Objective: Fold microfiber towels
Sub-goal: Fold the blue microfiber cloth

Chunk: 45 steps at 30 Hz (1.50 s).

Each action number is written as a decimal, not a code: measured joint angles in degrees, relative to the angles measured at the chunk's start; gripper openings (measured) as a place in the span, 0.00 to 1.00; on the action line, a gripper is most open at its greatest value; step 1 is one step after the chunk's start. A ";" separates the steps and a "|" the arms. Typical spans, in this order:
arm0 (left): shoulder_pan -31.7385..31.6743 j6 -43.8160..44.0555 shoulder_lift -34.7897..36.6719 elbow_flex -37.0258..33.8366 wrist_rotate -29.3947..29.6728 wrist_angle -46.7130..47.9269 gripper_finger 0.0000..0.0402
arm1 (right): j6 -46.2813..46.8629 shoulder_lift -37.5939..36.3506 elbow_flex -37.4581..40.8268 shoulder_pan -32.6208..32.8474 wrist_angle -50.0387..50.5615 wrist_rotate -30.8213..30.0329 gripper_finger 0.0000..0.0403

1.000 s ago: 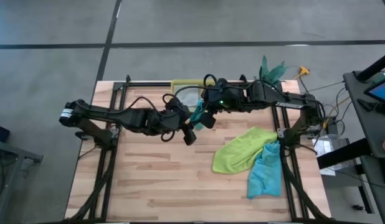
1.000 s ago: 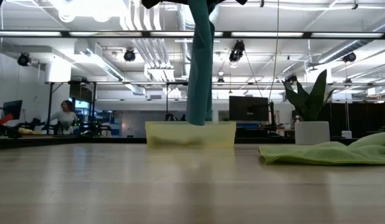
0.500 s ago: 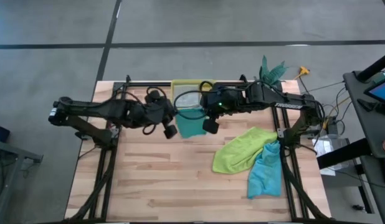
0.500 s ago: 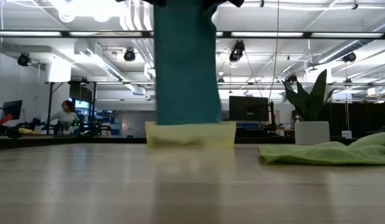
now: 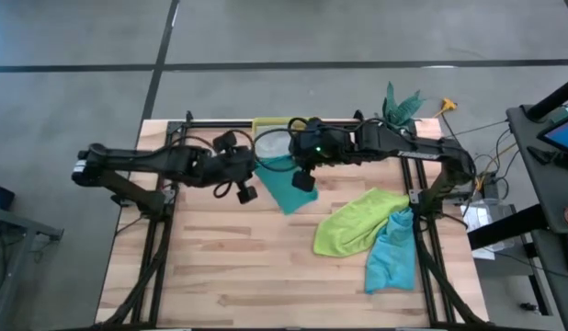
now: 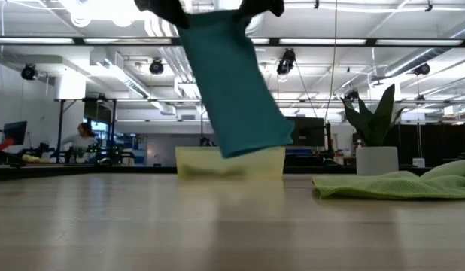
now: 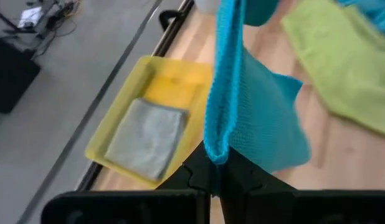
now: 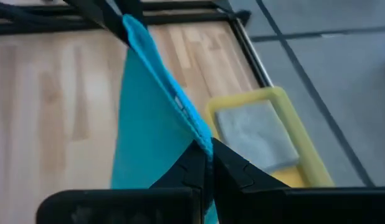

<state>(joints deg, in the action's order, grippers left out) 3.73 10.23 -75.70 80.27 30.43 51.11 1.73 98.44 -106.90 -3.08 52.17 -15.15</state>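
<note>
Left gripper (image 5: 246, 193) and right gripper (image 5: 303, 180) both up over the far middle of the wooden table (image 5: 229, 276), each pinched tight on a top corner of one teal microfiber towel (image 5: 282, 183). Towel stretched between the two grippers and hanging clear of the tabletop in the low view (image 6: 232, 90), lower edge slanted, swung to one side. Seen from the left wrist, fingers (image 7: 208, 171) clamped on the cloth's edge, teal fabric (image 7: 255, 118) rising away from them; same from the right wrist, fingers (image 8: 202, 165) closed on the hem, cloth (image 8: 149, 124) hanging above the planks.

Yellow translucent bin (image 5: 266, 124) just behind the hanging towel at the table's far edge, a folded light grey towel (image 7: 146, 140) lying inside it. Lime green towel (image 5: 353, 223) crumpled on the right part of the table, second teal towel (image 5: 392, 253) bunched beside it, seemingly overlapping its near corner. Potted plant (image 6: 375, 128) at the far right corner
</note>
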 joint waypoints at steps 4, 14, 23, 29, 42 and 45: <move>-1.16 -0.31 -0.41 -0.43 -1.01 0.82 0.00 | 1.11 0.11 2.46 -0.27 -0.11 5.82 0.02; -0.46 5.08 2.46 -0.61 -17.09 4.54 0.00 | 9.51 0.08 6.54 5.15 -2.05 17.49 0.02; 3.50 16.51 8.25 0.78 -31.36 4.40 0.00 | 13.36 -0.14 3.34 8.69 -7.01 31.10 0.02; 3.39 5.79 8.85 -8.64 -24.87 3.74 0.00 | 4.89 1.03 9.05 7.80 -8.80 22.75 0.02; 0.35 5.05 4.87 -38.76 -21.39 -15.59 0.00 | 3.20 14.94 24.10 4.20 -18.96 22.54 0.02; -0.04 5.54 5.45 -38.75 -21.29 -16.47 0.00 | 2.23 16.59 23.19 3.72 -18.96 18.69 0.02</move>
<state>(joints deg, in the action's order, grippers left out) 3.68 15.77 -70.25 41.52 9.14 34.64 3.96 115.03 -83.71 0.64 33.21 3.54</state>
